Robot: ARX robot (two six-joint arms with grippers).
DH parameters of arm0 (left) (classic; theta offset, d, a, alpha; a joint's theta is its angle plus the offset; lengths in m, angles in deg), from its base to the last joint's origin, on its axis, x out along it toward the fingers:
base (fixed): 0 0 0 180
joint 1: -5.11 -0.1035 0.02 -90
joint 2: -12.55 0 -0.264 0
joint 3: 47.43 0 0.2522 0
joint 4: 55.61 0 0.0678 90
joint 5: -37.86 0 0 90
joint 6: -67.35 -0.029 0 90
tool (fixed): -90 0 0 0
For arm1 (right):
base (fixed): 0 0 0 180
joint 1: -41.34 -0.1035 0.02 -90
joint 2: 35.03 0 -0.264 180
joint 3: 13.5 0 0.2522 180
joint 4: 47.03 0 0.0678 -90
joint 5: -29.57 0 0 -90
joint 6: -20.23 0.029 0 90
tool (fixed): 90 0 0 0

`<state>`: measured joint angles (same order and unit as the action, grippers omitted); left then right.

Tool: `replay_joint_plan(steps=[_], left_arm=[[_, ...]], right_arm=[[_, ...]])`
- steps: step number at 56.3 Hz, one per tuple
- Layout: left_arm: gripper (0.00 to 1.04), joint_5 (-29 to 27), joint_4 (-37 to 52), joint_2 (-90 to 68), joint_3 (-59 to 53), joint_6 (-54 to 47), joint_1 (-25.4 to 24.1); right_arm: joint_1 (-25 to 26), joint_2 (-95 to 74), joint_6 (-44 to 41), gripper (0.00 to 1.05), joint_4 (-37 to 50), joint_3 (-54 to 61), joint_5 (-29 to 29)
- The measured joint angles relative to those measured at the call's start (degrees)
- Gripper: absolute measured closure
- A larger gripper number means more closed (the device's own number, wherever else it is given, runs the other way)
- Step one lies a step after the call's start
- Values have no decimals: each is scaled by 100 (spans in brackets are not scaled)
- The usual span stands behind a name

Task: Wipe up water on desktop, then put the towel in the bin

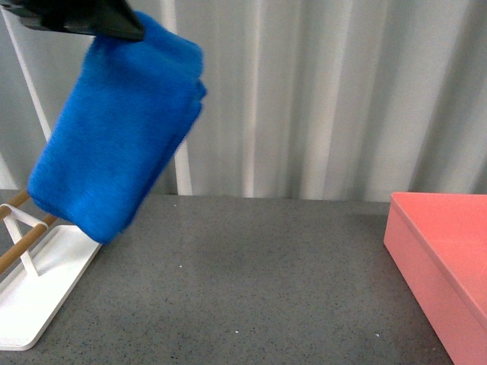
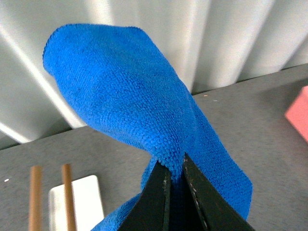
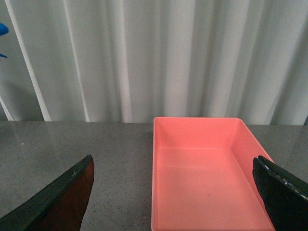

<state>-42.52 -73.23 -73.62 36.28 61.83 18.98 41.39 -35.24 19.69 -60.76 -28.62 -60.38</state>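
Front view: left fingers raised, pinching towel | right fingers wide apart, empty

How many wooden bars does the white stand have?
2. One wooden bar and a second run side by side over the white stand, left on the desktop; the towel may hide others.

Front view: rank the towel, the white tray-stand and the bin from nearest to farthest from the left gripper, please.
1. towel: held by the left gripper, jaws shut on it, hanging at upper left.
2. white tray-stand: on the desktop, lower left, below the towel.
3. bin: far right, clearly farthest.
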Motion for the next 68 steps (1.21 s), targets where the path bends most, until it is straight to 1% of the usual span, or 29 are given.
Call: replay_joint_plan(steps=[6, 12, 19, 25, 33, 40, 49, 50, 52, 53, 56, 57, 59, 61, 63, 68], left_arm=[[101, 98, 142, 79, -238, 330, 588], [101, 343, 439, 81, -507, 584, 1172], [101, 981, 807, 70, -765, 638, 1578], [101, 1351, 955, -81, -1021, 302, 1714], [101, 1423, 1108, -437, -1268, -48, 1661], [101, 1484, 1259, -542, -1419, -87, 1609], [101, 1502, 1366, -529, -1412, -26, 1655], [101, 1504, 1366, -529, -1412, -15, 1666], [101, 1502, 1366, -529, -1412, 0, 1681], [101, 1495, 1366, -529, -1408, 2, 1692], [101, 1467, 1364, -529, -1375, 22, 1714], [101, 1464, 1364, -529, -1364, 26, 1725], [101, 1460, 1364, -520, -1327, 50, 1762], [101, 1451, 1364, -507, -1300, 77, 1794], [101, 1401, 1368, -494, -1279, 116, 1825], [101, 1303, 1368, -437, -1268, 173, 1869]], right_arm=[[0, 0, 0, 7, 0, 0, 0], [0, 0, 0, 7, 0, 0, 0], [0, 0, 0, 7, 0, -2, 0], [0, 0, 0, 7, 0, 0, 0], [0, 0, 0, 7, 0, 0, 0], [0, 0, 0, 7, 0, 0, 0], [0, 0, 0, 7, 0, 0, 0], [22, -17, 24, 7, -4, -4, 103], [192, -177, 129, 7, 55, -31, 713], [352, -389, 212, 7, 190, -50, 1200], [605, -1180, 409, 7, 785, -190, 2269], [632, -1532, 509, 7, 1054, -273, 2542], [640, -2063, 671, 7, 1475, -426, 2870], [599, -2909, 960, 7, 2090, -728, 3102], [494, -3698, 1325, 7, 2533, -1040, 3119], [210, -4721, 1779, 7, 2933, -1320, 2892]])
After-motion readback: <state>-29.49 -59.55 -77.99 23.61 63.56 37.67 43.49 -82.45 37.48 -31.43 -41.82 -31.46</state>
